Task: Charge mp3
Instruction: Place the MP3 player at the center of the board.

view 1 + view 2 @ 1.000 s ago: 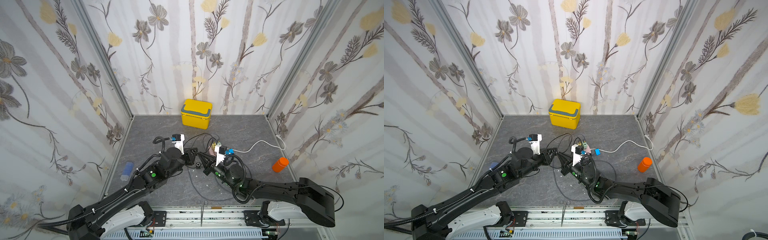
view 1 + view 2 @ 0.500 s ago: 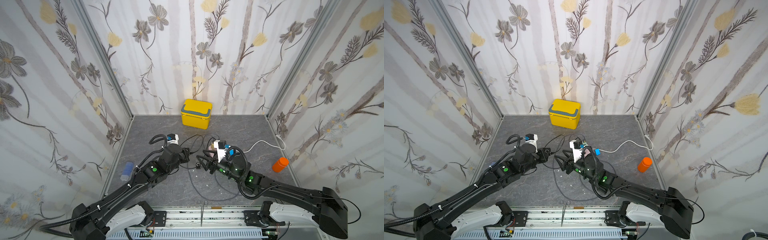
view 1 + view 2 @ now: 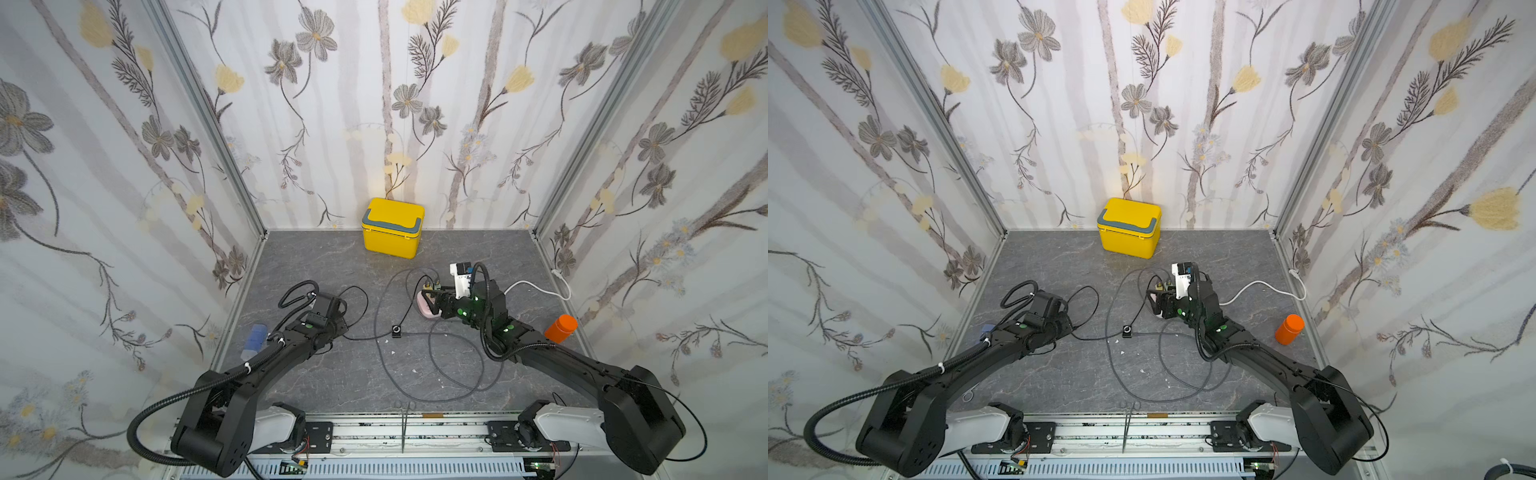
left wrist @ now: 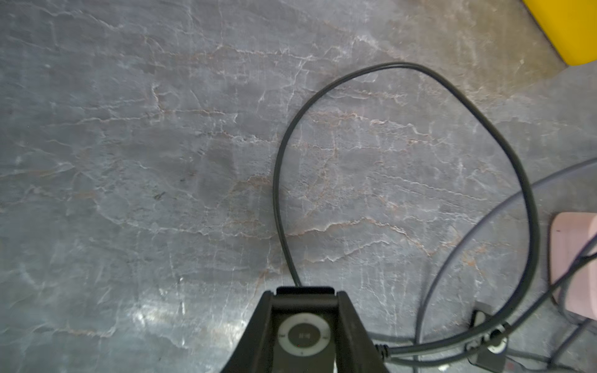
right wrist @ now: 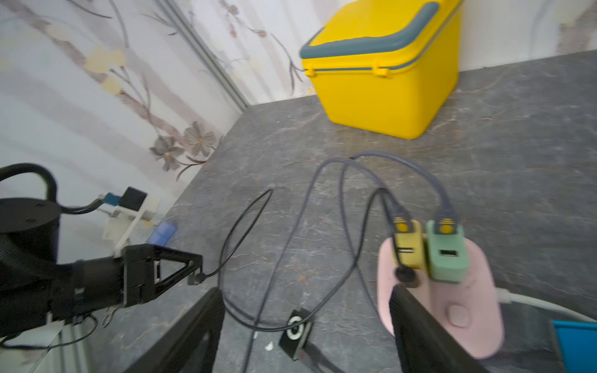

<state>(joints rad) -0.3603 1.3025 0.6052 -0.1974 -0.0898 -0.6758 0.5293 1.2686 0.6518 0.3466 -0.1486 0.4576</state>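
Both outstretched low, left gripper (image 4: 305, 302) pinching mp3 (image 4: 303, 337), right gripper (image 5: 305, 292) splayed

The mp3 player (image 4: 303, 336) is a small dark grey slab with a pale ring-shaped control wheel around a dark centre button. It is clamped by its long edges between the jaws of the left gripper (image 4: 305, 295), with the wheel face turned towards the wrist camera. A thin black cable (image 4: 274, 193) comes out of its far end, makes a wide loop over the grey tabletop (image 4: 129, 161) and heads towards the pink power strip (image 5: 452, 306), which lies flat. A yellow adapter (image 5: 408, 248) stands plugged into the strip. A round black plug (image 5: 405, 274) sits at a pink adapter in front of the yellow one; how deeply it is seated cannot be told.
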